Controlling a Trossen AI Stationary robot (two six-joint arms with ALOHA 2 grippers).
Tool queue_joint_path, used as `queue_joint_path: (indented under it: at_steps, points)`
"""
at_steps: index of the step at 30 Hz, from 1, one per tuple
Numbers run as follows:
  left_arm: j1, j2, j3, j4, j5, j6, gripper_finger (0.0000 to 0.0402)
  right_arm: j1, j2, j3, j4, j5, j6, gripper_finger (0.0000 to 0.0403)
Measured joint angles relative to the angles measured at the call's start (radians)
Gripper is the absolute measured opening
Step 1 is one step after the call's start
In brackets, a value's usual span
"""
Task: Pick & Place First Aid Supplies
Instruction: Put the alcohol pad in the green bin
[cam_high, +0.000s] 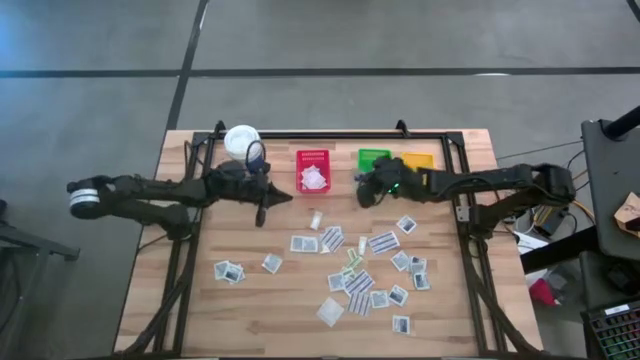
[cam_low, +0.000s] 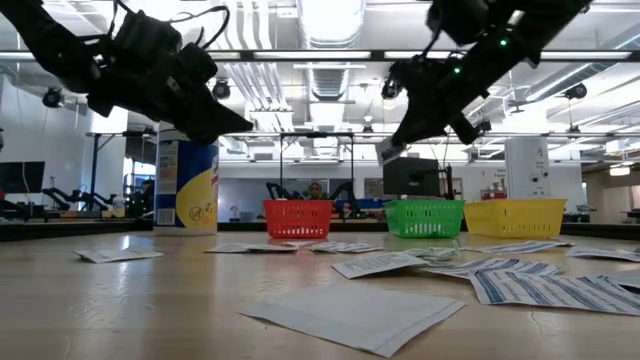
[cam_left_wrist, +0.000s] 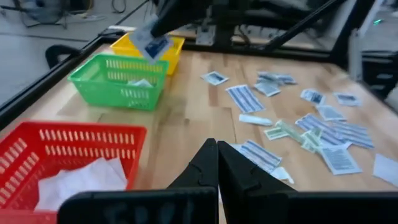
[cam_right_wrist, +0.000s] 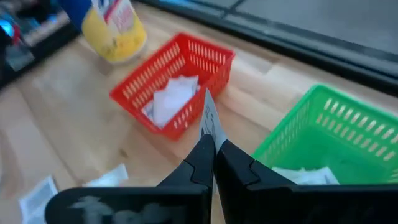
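White paper shows between the right gripper's (cam_right_wrist: 213, 144) closed fingers: one packet (cam_right_wrist: 210, 118) pinched on edge, held high just left of the green bin (cam_high: 374, 158), probably for dropping in. The left gripper (cam_left_wrist: 217, 163) is shut on nothing, waiting near the red bin (cam_high: 313, 170), while many packets (cam_high: 358, 282) lie nearer

**Bins and a canister along the far edge**

A wooden surface (cam_high: 250, 300) carries three small plastic bins in a row at its far edge: a red bin (cam_high: 313, 171), a green bin (cam_high: 373, 158) beside it, then a yellow bin (cam_high: 418, 160); a white canister (cam_high: 241, 141) with a yellow label stands upright, left of the red bin; grey floor lies beyond.
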Motion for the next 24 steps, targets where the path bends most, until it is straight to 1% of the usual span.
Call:
queue_joint_path:
  at_steps: [4, 6, 11, 14, 20, 24]
  points:
    - [0.048, 0.000, 0.009, 0.001, 0.146, 0.036, 0.0000, -0.012, -0.084, -0.073, 0.084, -0.007, 0.002, 0.0008]
    - [0.051, 0.000, 0.009, 0.001, 0.185, 0.052, 0.0000, -0.006, -0.114, -0.112, 0.132, -0.010, 0.018, 0.0008]
    - [0.050, 0.000, -0.009, -0.008, 0.190, 0.057, 0.0000, 0.007, -0.154, -0.203, 0.283, -0.012, 0.028, 0.0008]
    - [0.052, 0.000, -0.009, -0.001, 0.190, 0.085, 0.0000, 0.003, -0.164, -0.245, 0.348, -0.011, 0.026, 0.0008]
    - [0.057, 0.000, 0.013, 0.009, 0.188, 0.200, 0.0000, -0.046, -0.163, -0.266, 0.374, -0.009, 0.016, 0.0008]
    - [0.058, 0.000, 0.016, 0.010, 0.188, 0.346, 0.0000, -0.114, -0.162, -0.266, 0.400, -0.009, 0.000, 0.0008]
